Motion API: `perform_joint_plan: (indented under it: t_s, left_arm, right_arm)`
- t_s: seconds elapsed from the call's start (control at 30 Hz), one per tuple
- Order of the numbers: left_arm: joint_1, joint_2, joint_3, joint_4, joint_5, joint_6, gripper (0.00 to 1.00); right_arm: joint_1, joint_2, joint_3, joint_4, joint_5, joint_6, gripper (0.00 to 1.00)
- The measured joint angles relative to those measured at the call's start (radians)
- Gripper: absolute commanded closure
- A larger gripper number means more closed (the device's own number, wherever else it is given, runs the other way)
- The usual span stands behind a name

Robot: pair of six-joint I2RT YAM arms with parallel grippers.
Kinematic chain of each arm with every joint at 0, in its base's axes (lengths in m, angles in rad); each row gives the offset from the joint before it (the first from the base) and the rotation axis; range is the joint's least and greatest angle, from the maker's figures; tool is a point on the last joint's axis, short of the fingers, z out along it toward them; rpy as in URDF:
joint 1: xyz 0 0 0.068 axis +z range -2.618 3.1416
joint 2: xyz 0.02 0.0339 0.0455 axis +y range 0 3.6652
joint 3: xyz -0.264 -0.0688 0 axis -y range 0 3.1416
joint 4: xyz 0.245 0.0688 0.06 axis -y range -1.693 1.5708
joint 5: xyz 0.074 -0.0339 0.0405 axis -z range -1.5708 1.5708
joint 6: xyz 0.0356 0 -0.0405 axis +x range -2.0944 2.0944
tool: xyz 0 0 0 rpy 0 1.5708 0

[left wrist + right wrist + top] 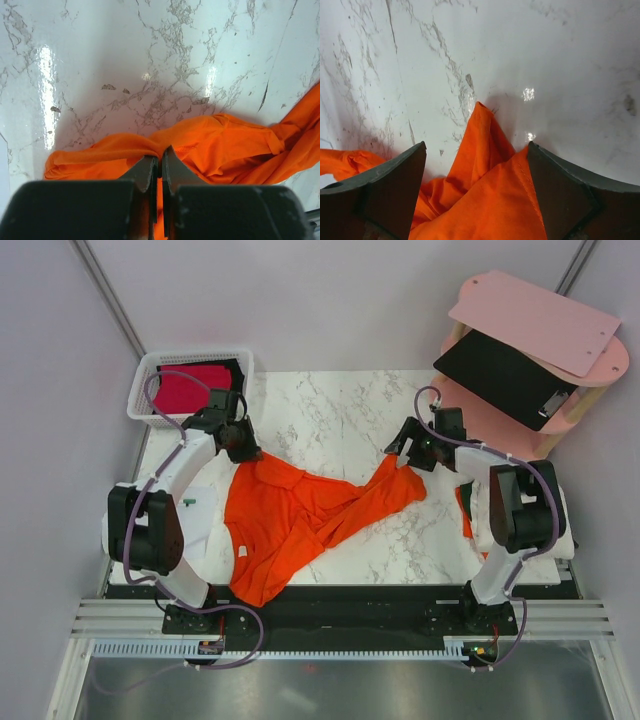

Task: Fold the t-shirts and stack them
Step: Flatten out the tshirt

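Orange t-shirt (pixel 300 520) lies crumpled on the surface (pixel 340 410); left gripper (pixel 161 156) pinches its far-left edge; right gripper (pixel 476 150) spread wide astride the far-right corner, holding nothing; step: prob. spreading it flat pre-fold; next, right must close on that corner, then both pull apart.

No legible text or labels anywhere.

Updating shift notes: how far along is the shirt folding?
Done: a pile of shirts stacked at the table's right side. In hand: the crumpled bright orange cloth t-shirt lies on the marble table, left gripper shut on one edge, right gripper open around another. Left: folding it, plus the crimson-red shirt in the white basket.
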Motion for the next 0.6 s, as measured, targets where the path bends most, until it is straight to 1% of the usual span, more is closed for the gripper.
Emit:
perform_joint_plan:
  t_s: [0.03, 0.13, 0.23, 0.27, 0.33, 0.37, 0.47, 0.6]
  left_arm:
    - [0.000, 0.000, 0.001, -0.002, 0.000, 0.003, 0.98]
    - [0.000, 0.000, 0.003, -0.003, 0.000, 0.010, 0.98]
    - [0.003, 0.001, 0.006, -0.007, 0.000, 0.014, 0.98]
    - [0.004, 0.002, 0.008, -0.008, 0.000, 0.015, 0.98]
    - [0.007, 0.002, 0.013, -0.013, 0.000, 0.016, 0.98]
    - [0.007, 0.003, 0.015, -0.013, 0.000, 0.017, 0.98]
    - [0.008, 0.018, 0.031, -0.016, 0.000, 0.020, 0.98]
    - [0.014, 0.057, 0.073, -0.034, -0.001, 0.032, 0.98]
  right_arm:
    - [0.000, 0.024, 0.000, 0.014, -0.022, 0.011, 0.14]
    - [0.003, 0.065, 0.000, 0.032, -0.070, 0.033, 0.27]
    - [0.004, 0.074, 0.002, 0.047, -0.103, 0.047, 0.43]
    - [0.004, 0.077, 0.006, 0.050, -0.113, 0.049, 0.55]
    - [0.004, 0.091, 0.014, 0.060, -0.129, 0.053, 0.69]
    - [0.004, 0.097, 0.017, 0.065, -0.134, 0.052, 0.82]
    - [0.005, 0.127, 0.024, 0.082, -0.144, 0.058, 1.00]
    - [0.005, 0.179, 0.039, 0.101, -0.148, 0.059, 1.00]
